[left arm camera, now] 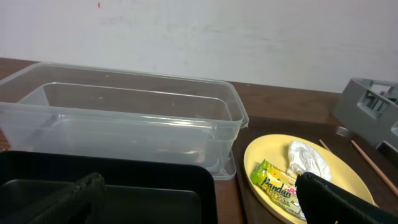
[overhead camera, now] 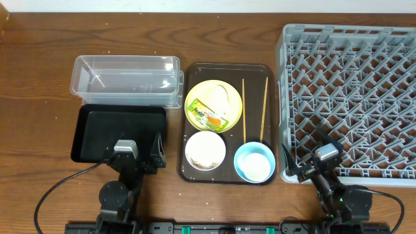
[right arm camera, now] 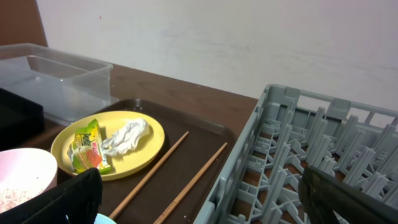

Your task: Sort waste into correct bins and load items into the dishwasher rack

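Observation:
A yellow plate (overhead camera: 229, 106) on the brown serving tray holds a green-and-orange wrapper (overhead camera: 208, 116) and crumpled white paper (overhead camera: 221, 96). A white bowl (overhead camera: 205, 151) holds rice-like scraps (right arm camera: 12, 196). A light blue bowl (overhead camera: 254, 162) sits beside it, with two chopsticks (overhead camera: 244, 110) behind. The clear tub (overhead camera: 127, 79) and black tray-bin (overhead camera: 120, 130) are at the left, and the grey rack (overhead camera: 351, 97) is at the right. My left gripper (overhead camera: 138, 156) is open and empty over the black bin's near edge. My right gripper (overhead camera: 305, 155) is open and empty at the rack's near left corner.
The dark brown serving tray (overhead camera: 227, 71) lies between the bins and the rack. Both bins show nothing inside. A white wall runs along the table's far edge. Cables trail from both arm bases at the front edge.

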